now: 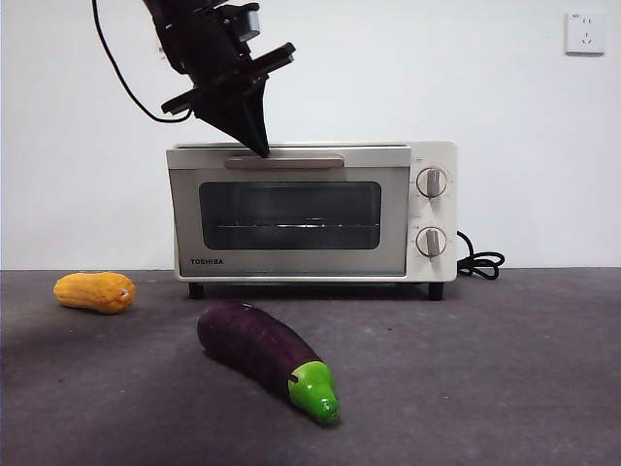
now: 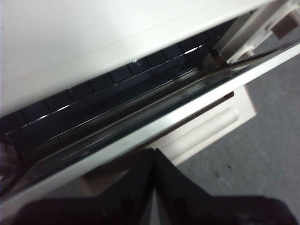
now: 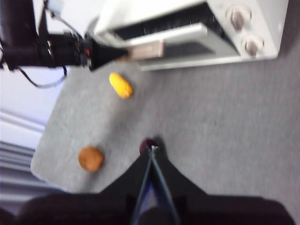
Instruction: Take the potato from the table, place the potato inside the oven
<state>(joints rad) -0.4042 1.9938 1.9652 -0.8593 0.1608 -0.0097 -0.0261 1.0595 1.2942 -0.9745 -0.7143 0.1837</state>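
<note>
A plain white wall (image 1: 505,116) fills the backdrop in the front view, evenly lit. 1 white wall socket (image 1: 585,32) sits high toward the right corner. In the right wrist view, blurred grey horizontal bands (image 3: 14,161) show beyond the table's edge.

The brand name TOSHIBA stands in small dark letters at the lower left corner of the boxy cream-white toaster oven's (image 1: 310,211) door frame.
</note>
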